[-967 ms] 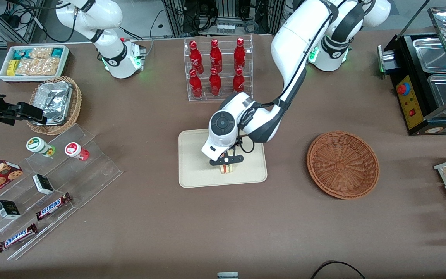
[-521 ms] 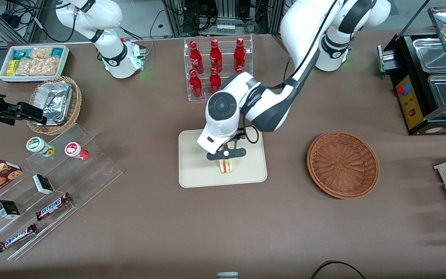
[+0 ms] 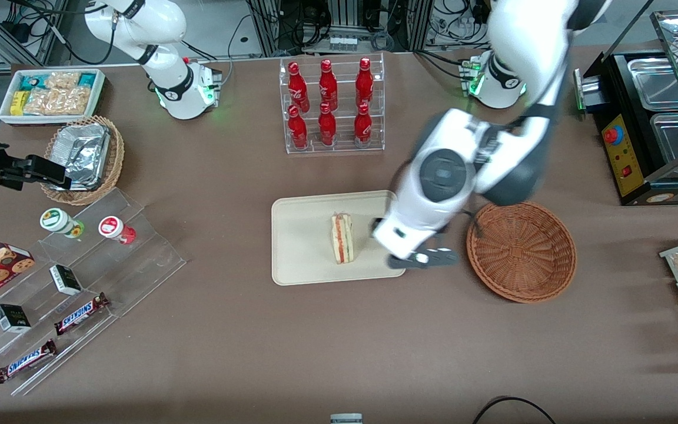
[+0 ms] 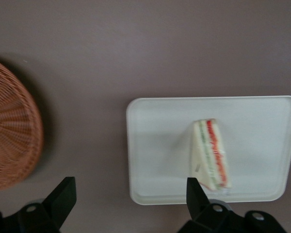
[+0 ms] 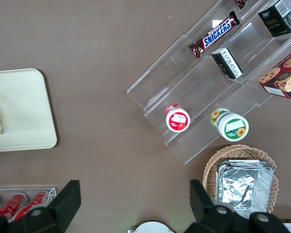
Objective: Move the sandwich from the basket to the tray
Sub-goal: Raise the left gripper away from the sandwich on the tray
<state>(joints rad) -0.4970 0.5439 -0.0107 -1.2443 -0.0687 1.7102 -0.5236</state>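
Front view: sandwich (image 3: 342,238) lies on the tray (image 3: 301,259), roughly mid-tray, cut side w/ red + green layers showing, nothing touching it. Claw (image 3: 424,259) hangs above the surface between tray and basket (image 3: 521,250), over the tray's edge toward the working arm's end, apart from the sandwich. Basket sits on the surface near the tray, toward the working arm's end; nothing visible in it. Bottle rack (image 3: 332,106) w/ red bottles stands farther from the front cam than the tray. Toward the parked arm's end from the tray: clear stepped shelf (image 3: 74,288) w/ candy bars, small boxes + two cups, and farther from the cam a tan basket (image 3: 115,165) w/ foil containers. Left wrist view: claw (image 4: 131,206) is spread wide, holding nothing, its two fingers (image 4: 63,196) well apart; tray (image 4: 150,145) w/ sandwich (image 4: 209,154) on it is seen past them, basket (image 4: 12,131) off to the tray's side. Sandwich stands on an edge, layers facing up, clear of the rim.
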